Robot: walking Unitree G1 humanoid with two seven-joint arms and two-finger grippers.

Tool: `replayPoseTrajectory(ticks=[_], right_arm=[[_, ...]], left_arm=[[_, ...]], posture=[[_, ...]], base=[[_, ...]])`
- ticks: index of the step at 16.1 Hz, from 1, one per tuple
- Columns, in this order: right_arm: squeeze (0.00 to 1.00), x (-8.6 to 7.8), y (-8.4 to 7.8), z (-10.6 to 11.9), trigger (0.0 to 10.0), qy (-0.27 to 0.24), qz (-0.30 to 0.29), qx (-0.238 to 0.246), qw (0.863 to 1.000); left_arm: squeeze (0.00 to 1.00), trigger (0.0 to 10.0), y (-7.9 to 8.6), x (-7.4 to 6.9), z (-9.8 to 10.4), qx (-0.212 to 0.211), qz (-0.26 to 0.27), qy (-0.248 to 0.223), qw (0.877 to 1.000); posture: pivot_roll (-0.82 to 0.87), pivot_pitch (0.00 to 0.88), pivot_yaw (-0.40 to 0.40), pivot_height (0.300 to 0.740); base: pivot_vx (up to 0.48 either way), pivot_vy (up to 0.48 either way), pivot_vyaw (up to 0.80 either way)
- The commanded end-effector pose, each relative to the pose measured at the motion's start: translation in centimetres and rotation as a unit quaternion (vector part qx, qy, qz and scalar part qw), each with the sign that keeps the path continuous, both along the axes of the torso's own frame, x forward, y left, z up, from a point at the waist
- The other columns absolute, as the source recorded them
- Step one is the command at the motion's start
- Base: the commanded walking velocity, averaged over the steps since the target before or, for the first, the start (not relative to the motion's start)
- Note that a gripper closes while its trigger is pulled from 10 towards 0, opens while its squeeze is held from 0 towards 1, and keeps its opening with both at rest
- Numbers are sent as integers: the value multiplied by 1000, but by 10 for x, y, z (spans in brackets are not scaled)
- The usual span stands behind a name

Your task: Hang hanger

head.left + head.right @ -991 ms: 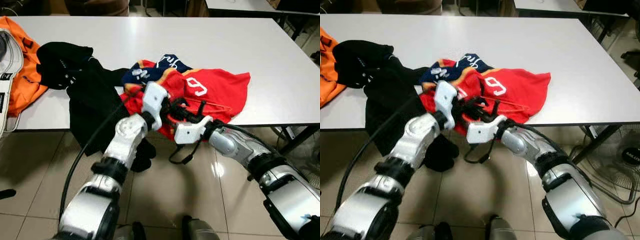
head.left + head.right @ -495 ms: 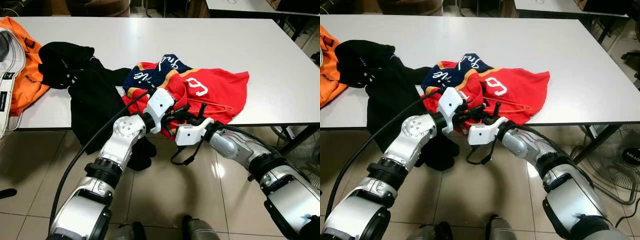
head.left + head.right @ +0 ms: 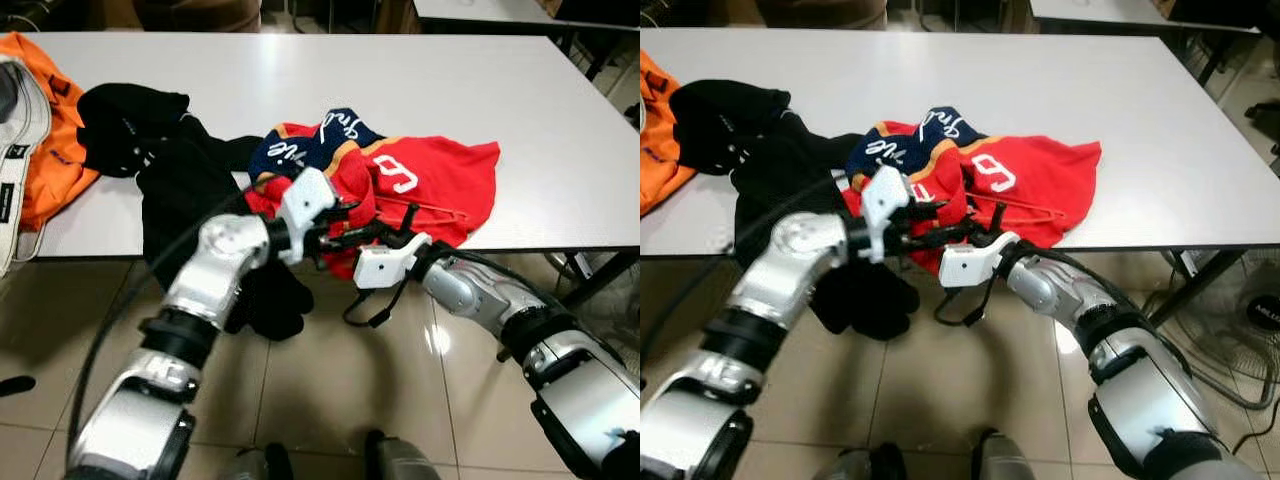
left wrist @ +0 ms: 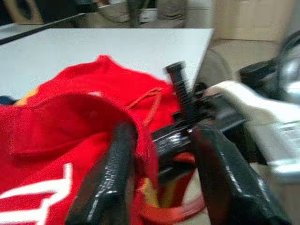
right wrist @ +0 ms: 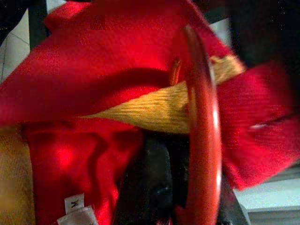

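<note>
A red jersey [image 3: 430, 180] with a navy and gold collar lies crumpled at the front edge of the white table [image 3: 400, 80]. A thin red hanger [image 3: 432, 210] lies partly inside it. My left gripper [image 3: 335, 238] is at the jersey's front hem. In the left wrist view its fingers [image 4: 112, 173] stand apart, open, with red fabric between them. My right gripper [image 3: 385, 230] meets it from the right, just below the table edge. In the right wrist view the glossy red hanger bar [image 5: 201, 140] runs across its black fingers [image 5: 154, 187], which are shut on it.
A black garment [image 3: 180, 190] hangs over the table's front edge to the left of the jersey. An orange garment [image 3: 55, 130] lies at the far left. A fan [image 3: 1255, 320] and a table leg stand on the tiled floor at the right.
My left arm has swung its elbow out to the left, and its gripper has stayed at the hem. The right gripper has stayed put on the hanger.
</note>
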State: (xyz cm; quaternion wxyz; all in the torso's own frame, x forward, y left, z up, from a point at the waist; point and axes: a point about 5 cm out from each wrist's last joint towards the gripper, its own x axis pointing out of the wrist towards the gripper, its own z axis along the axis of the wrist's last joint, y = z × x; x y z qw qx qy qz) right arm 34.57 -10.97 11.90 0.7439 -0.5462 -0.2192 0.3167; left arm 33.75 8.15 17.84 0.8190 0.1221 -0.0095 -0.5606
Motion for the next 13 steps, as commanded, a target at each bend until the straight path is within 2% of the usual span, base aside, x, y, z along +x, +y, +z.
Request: replayPoseTrajectory(ticks=[1,4,5,6,7,9,11,12,13], right_arm=[[0,2,-4,2,0,-3,-6,0,1000],[0,1,-5,1,0,0,-7,4,1000],[0,0,-6,1,0,1,-8,6,1000],[0,0,-8,1,0,2,-10,8,1000],[0,0,-11,0,0,4,-15,10,1000],[0,0,-16,-1,0,6,-20,11,1000],[0,0,-17,0,0,6,-23,13,1000],[0,0,-18,0,0,6,-24,14,1000],[0,0,-18,1,0,5,-24,15,1000]], left_arm=[[1000,10000,-1,-4,6,-15,-22,9,1000],[1000,10000,17,10,16,-74,49,34,995],[1000,10000,26,16,16,-107,91,54,989],[1000,10000,30,17,16,-121,108,64,985],[1000,10000,37,15,17,-152,127,79,977],[1000,10000,42,5,15,-193,128,121,965],[1000,10000,45,1,1,-210,154,185,948],[1000,10000,45,-3,-13,-216,174,238,931],[1000,10000,46,-5,-19,-223,189,267,918]], posture=[[-268,114,71,740],[-268,109,67,740],[-268,108,66,740],[-267,106,63,740],[-261,103,55,740],[-253,97,50,740],[-245,93,48,740],[-242,93,47,740],[-241,95,47,740]], base=[[0,0,0],[0,0,0],[0,0,0],[0,0,0],[0,0,0],[0,0,0],[0,0,0],[0,0,0],[0,0,0]])
